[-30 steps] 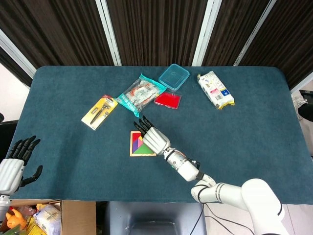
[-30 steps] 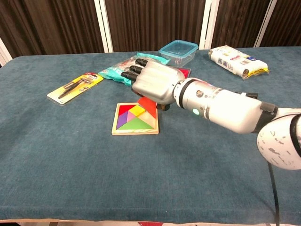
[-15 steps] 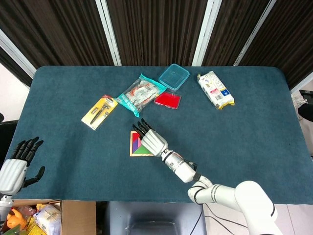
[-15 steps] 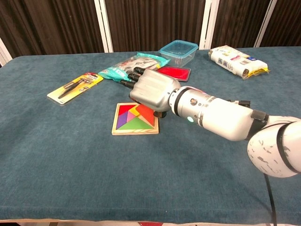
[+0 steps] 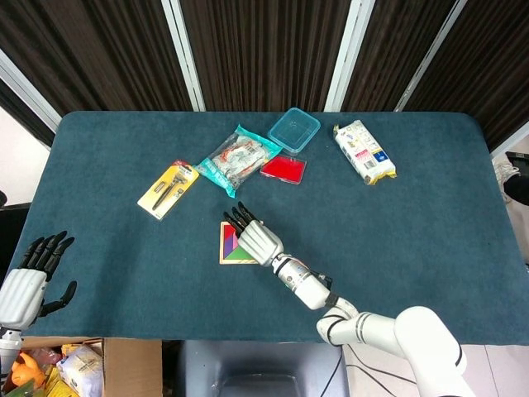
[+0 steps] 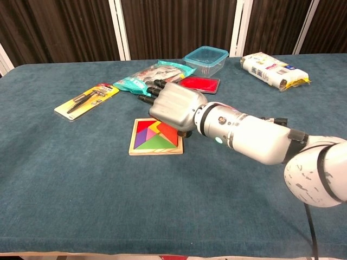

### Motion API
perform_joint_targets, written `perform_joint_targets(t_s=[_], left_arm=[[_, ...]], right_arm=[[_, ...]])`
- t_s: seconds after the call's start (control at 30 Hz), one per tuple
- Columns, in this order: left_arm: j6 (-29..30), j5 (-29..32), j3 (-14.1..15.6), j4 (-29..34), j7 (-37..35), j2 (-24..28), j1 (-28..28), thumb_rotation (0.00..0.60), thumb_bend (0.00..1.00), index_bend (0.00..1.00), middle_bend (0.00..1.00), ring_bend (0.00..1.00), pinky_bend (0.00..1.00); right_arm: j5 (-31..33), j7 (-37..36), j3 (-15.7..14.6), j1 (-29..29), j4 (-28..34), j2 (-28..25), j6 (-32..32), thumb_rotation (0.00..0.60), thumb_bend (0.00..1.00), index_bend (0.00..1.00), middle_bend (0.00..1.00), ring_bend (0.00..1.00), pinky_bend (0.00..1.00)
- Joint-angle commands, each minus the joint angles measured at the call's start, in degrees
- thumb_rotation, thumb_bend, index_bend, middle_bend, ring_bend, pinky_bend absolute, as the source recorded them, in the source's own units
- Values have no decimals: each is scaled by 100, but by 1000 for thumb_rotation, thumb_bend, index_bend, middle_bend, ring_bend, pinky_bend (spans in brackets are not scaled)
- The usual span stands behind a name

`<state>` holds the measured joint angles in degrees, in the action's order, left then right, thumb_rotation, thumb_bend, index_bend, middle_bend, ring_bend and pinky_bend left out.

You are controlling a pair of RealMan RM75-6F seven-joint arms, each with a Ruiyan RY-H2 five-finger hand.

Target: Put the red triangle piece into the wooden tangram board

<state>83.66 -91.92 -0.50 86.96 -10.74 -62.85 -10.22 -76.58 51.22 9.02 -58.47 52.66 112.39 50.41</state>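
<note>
Red triangle piece (image 6: 172,133): it's lying in the right half of the wooden tangram board (image 6: 155,150), partly tucked under your right hand (image 6: 172,104). From the chest view it looks close to seated, but the hand hides its far corner, so I can't say it's flush.

Right hand: palm down over the board's right side, fingers stretched out flat past the far edge. Can't tell if it's actually pinching the piece or just resting on it, since the underside is hidden in both views.

Left hand (image 5: 25,279): parked off the near-left corner of the table (image 5: 430,223), fingers apart, holding nothing. Leave it there.

Step in hand, my guess: final seating of the triangle into its slot.

How to do it well: go for a light downward press and a tiny nudge toward the other pieces rather than a shove. The board is light and sits loose on the cloth, so sideways force will probably just slide the whole thing.

Lift-off: come straight up, so no fingertip catches an edge and flips the piece back out.

Watch out: the snack bag (image 6: 149,74) and the red lid (image 6: 200,84) are just beyond your fingertips, so don't reach any further forward.

Check after: use the chest view, since the head view has the hand covering the slot.
</note>
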Motion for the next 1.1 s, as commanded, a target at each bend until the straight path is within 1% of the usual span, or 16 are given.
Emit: perform_joint_targets(t_s=[0.03, 0.37, 0.53, 0.77, 1.1], left_arm=[[-4, -1, 1, -11, -2, -6, -4, 600, 448, 0, 0, 0, 55], [1, -19, 11, -4, -28, 11, -12, 600, 448, 0, 0, 0, 55], [-5, -18, 17, -11, -33, 5, -13, 600, 448, 0, 0, 0, 55], [-49, 12, 2, 5, -21, 11, -41, 600, 449, 0, 0, 0, 55], [-56, 22, 5, 0, -29, 11, -45, 600, 448, 0, 0, 0, 55]], right_arm=[[4, 30, -4, -5, 15, -2, -15, 600, 462, 644, 11, 0, 0], [34, 200, -70, 57, 163, -8, -14, 600, 462, 619, 11, 0, 0], [91, 326, -66, 81, 221, -32, -18, 600, 462, 546, 10, 0, 0], [153, 425, -64, 112, 324, -67, -16, 600, 462, 505, 12, 0, 0], [184, 480, -66, 114, 389, -115, -23, 600, 462, 487, 15, 0, 0]])
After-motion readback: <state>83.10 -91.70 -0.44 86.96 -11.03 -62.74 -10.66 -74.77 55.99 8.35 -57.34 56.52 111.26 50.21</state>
